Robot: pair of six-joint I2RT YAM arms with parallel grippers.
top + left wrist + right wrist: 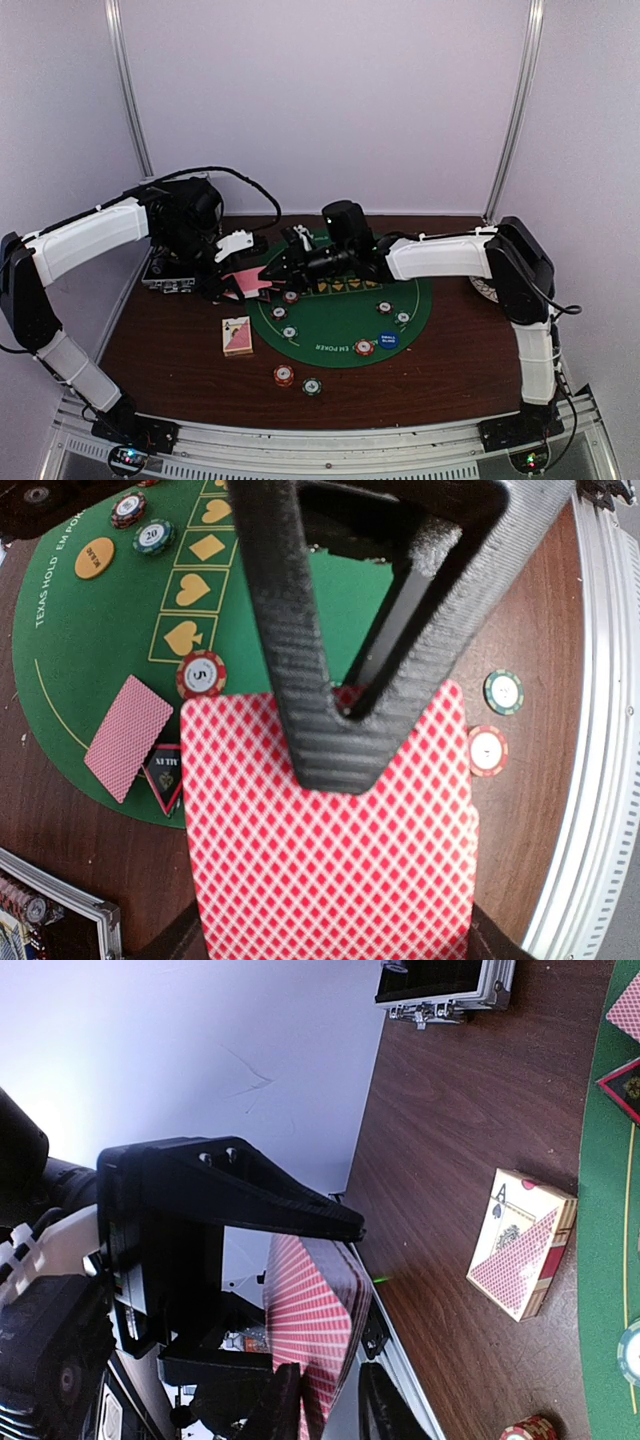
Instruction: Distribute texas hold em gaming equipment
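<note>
My left gripper [232,280] is shut on a stack of pink-backed playing cards [330,850], held above the table's left side. My right gripper [272,268] has reached over to that stack. In the right wrist view its two fingers [283,1405] straddle the stack's edge [320,1300]: one pad touches the top card, and a gap shows at the other. One card [128,736] and a red triangle [165,775] lie on the green mat [340,320] among striped chips [201,674]. An orange disc [95,558] and a blue disc [388,340] lie there too.
A card box [237,336] lies on the wood left of the mat. Two chips [284,376] [312,386] sit in front of the mat. The black silver-edged case [170,278] stands at the far left. The patterned plate [483,290] is partly hidden behind my right arm.
</note>
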